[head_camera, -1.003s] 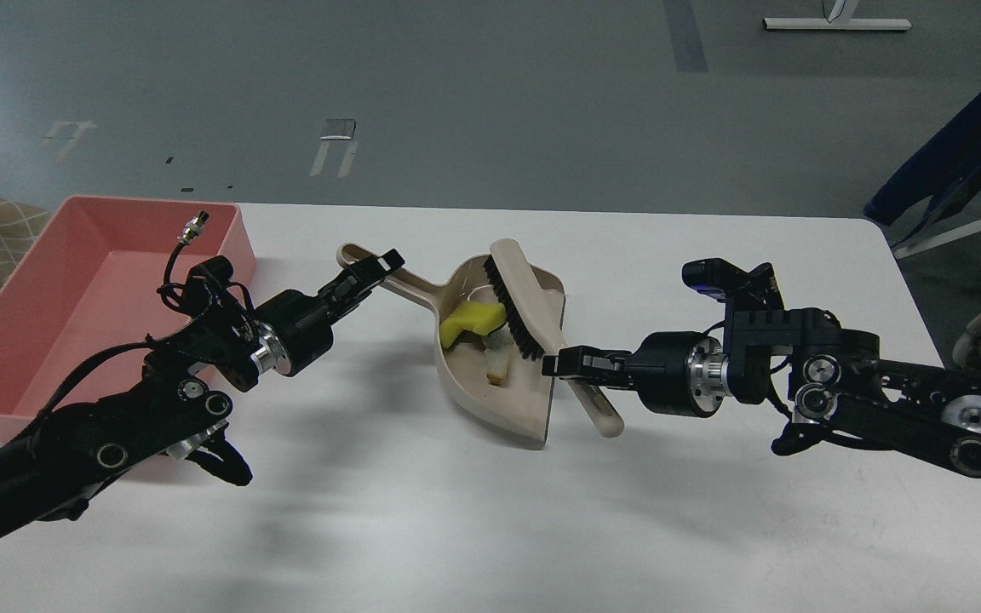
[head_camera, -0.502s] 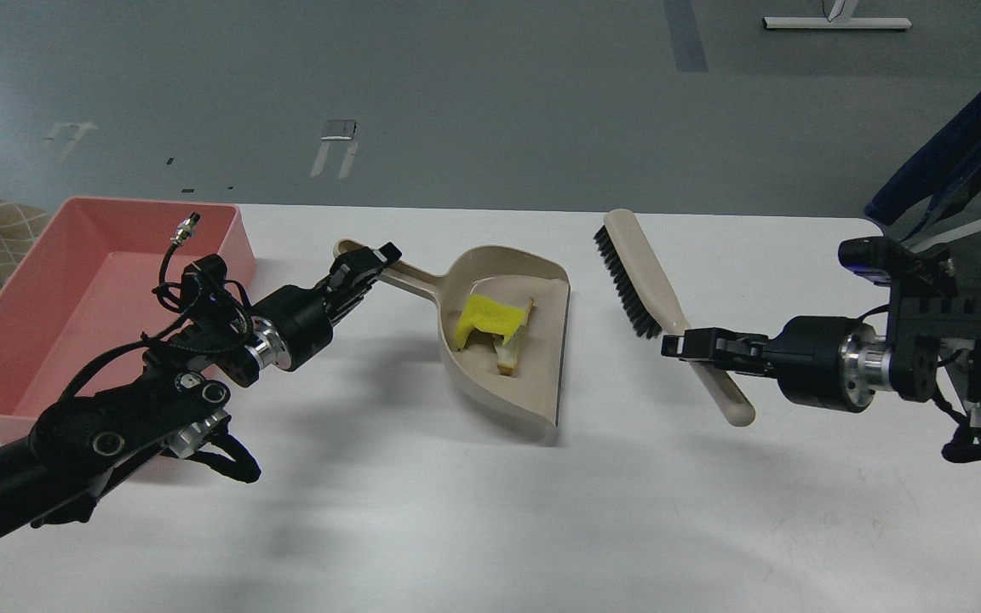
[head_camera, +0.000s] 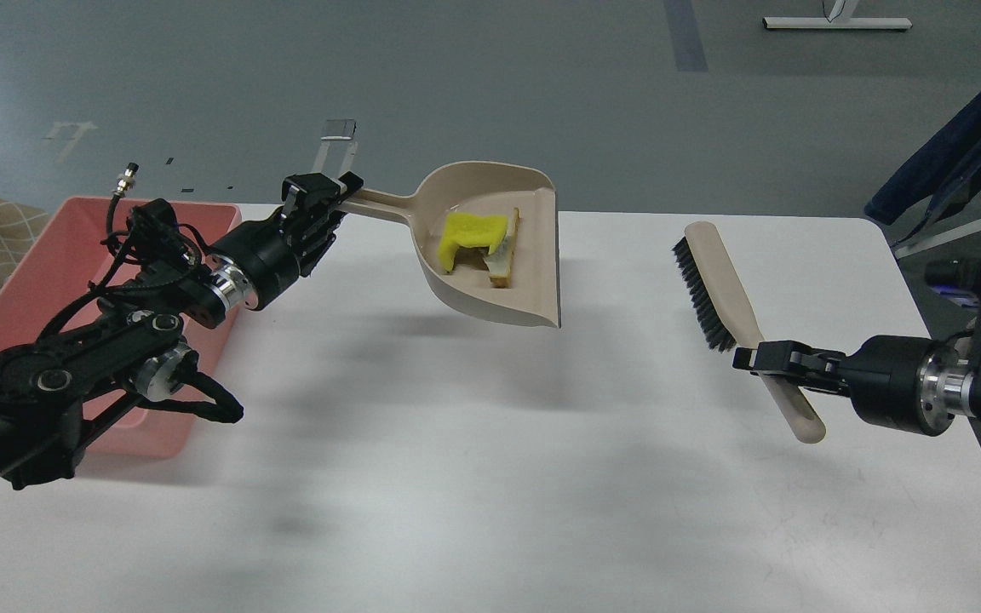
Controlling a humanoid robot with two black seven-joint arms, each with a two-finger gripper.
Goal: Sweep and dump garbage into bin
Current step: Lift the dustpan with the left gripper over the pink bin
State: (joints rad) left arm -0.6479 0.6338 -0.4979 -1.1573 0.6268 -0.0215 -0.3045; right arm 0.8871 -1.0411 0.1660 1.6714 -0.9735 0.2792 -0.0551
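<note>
Grey floor stretches behind our white table [head_camera: 473, 477], and on that table's far left corner sits the bin [head_camera: 26, 281], which we take as our landmark. To the right of the bin, lifted clear of the tabletop with its shadow below it, hangs the dustpan [head_camera: 499, 281], and inside it lies the garbage [head_camera: 475, 241]: a crumpled bright yellow scrap pressed against a short tan stick-like piece, both resting near the pan's back wall. Our left gripper [head_camera: 313, 207] has its jaws clamped on the dustpan's handle, just right of the bin's far right corner, so the garbage lies to the right of those jaws, out along the handle's line. That long axis runs roughly left to right, handle end nearest the bin and open lip pointing away from it, tilted slightly down toward us. We judge the coming move turns on this: the pan must travel left over the bin and tip so the load slides out over a rim, and our left arm is plainly the nearer one. The pan is smooth beige plastic, a scoop with curved walls and a flat straight lip; the bin is glossy pink plastic, shallow, with sloping walls and rounded corners. Farthest right from the bin, our right gripper [head_camera: 767, 358] is closed on the handle of the brush [head_camera: 725, 281], a beige slat with stiff black bristles along one edge, held above the table well apart from the pan.
</note>
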